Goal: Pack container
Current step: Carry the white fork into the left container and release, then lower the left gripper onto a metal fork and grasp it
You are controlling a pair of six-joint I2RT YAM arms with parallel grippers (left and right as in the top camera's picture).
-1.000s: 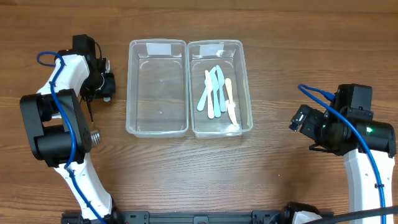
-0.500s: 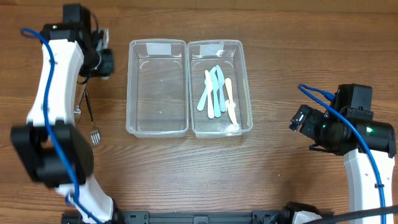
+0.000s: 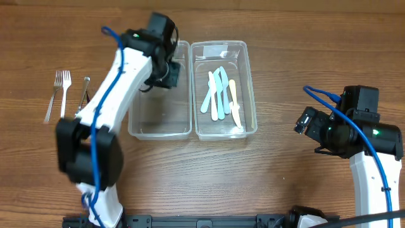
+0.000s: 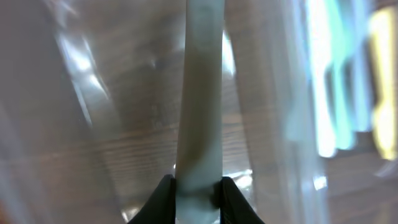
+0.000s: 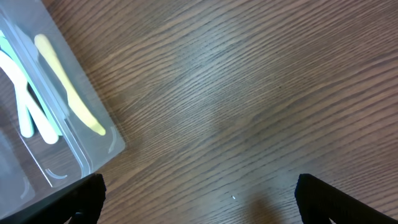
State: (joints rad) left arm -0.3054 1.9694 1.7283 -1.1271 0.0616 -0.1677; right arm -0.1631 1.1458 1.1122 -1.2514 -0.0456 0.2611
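Shift: left arm has swung from the bench's left side to over the left container (image 3: 158, 111) | left end effector (image 4: 198, 190) clenched on pale utensil (image 4: 203, 93), hanging inside the tub's walls | forks (image 3: 66, 78) still on bench (image 3: 266, 183) | right end effector (image 5: 199, 190) spread, empty, unmoved | judgement: release comes next, more cutlery to fetch

White links (image 3: 117, 79), black joints (image 3: 88, 155), looping blue cables (image 3: 314, 92).
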